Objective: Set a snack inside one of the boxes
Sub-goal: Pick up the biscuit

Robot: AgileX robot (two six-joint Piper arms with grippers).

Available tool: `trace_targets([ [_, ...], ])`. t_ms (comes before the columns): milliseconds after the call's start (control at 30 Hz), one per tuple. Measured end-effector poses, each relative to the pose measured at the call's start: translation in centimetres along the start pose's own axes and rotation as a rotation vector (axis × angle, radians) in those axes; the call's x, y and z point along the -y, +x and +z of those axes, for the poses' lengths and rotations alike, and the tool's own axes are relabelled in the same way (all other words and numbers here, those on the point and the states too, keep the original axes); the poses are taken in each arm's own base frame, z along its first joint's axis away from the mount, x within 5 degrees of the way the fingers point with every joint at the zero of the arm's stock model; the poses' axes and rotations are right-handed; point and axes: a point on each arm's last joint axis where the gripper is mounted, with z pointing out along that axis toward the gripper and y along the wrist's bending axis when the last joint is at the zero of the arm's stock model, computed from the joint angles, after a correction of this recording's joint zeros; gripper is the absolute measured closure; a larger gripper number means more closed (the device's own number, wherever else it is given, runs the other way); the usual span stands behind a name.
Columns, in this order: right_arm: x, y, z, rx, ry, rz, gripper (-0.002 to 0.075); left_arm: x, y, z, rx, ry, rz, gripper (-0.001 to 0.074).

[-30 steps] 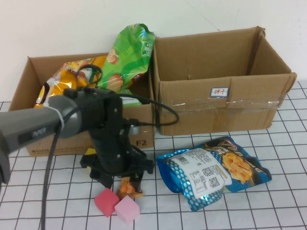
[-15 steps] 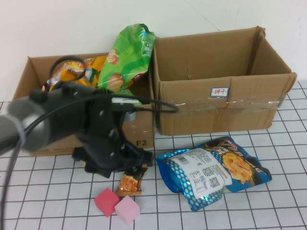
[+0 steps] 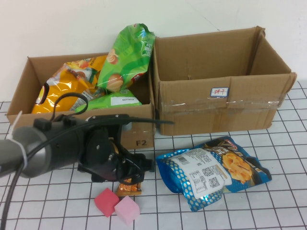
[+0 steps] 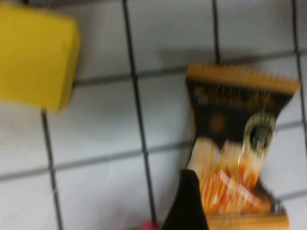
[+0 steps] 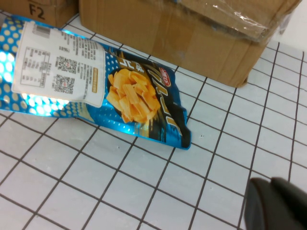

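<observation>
Orange-and-black, the small snack packet (image 3: 130, 186) lies on the gridded table (image 3: 268, 206), lower centre of the high view, before 2 cardboard boxes (image 3: 218, 81). The left gripper (image 3: 125, 173) hangs directly over it, grip unclear. Right gripper (image 5: 276, 208): lower-right corner of its wrist view, shut and empty.

Left gripper (image 3: 125, 173) set low over small snack packet (image 3: 128, 186), hemmed by pink blocks (image 3: 116, 205) just beside and blue chip bag (image 3: 213, 171) near. Right box (image 3: 220, 79) is seen open, interior bare; left box (image 3: 86, 103) crowded with bags. Right gripper (image 5: 276, 208) is seen over bare tabletop (image 5: 96, 191).
</observation>
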Motion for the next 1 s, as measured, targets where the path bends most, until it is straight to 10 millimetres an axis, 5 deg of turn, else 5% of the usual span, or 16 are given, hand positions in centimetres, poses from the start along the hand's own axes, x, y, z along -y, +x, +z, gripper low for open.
trace_targets([
  [600,0.0,0.0,0.0,0.0,0.0,0.001,0.0727,-0.6,0.0,3.7,0.021,-0.038,0.097,0.0242],
  [1000,0.0,0.0,0.0,0.001,-0.001,0.002,0.0727,-0.6,0.3,3.6,-0.008,-0.039,0.084,0.0513],
])
